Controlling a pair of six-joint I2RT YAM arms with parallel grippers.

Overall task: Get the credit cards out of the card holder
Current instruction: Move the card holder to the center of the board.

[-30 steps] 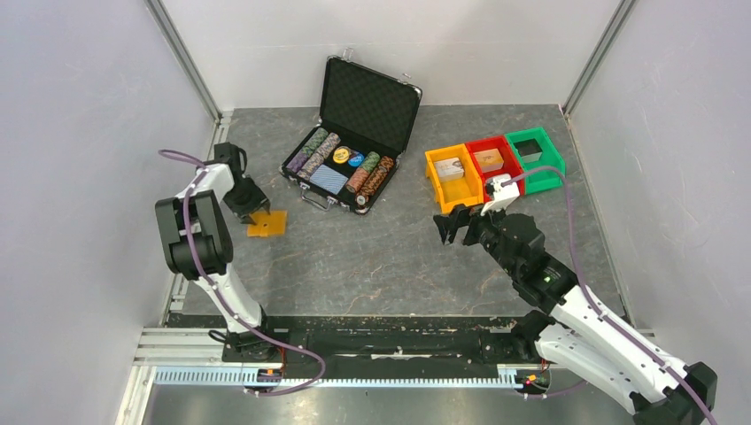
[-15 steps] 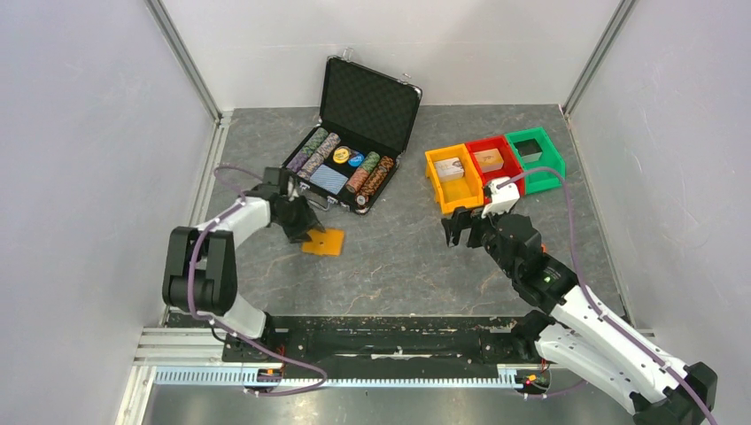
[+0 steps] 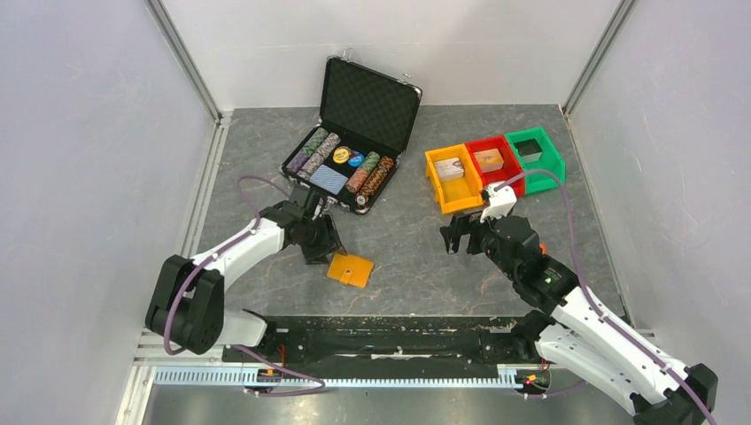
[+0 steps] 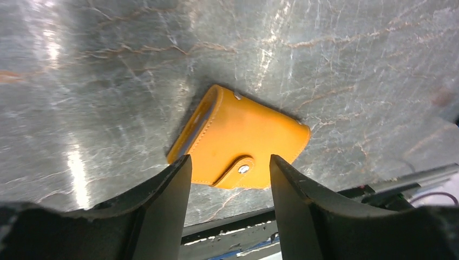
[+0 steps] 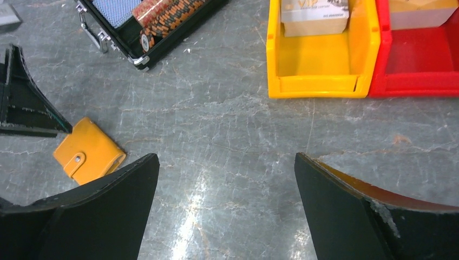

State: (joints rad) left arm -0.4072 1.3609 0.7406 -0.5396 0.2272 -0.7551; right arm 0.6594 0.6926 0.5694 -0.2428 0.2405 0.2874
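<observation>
Top external: grey table (image 3: 403, 221) (white walls (image 3: 80, 133))

1. Noted on left arm (image 3: 239, 252): stretched low toward lower centre of frame.
2. Noted on left gripper (image 3: 321, 241): angled down, parted.
3. Noted on right gripper (image 3: 456, 237): right of centre, spread wide.

White arms (image 3: 243, 251) with black joints (image 3: 190, 301) carry purple cables (image 3: 568, 221).

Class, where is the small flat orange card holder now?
Top view: the card holder lies left of centre, beside the left gripper, in front of the black chip case.
</observation>
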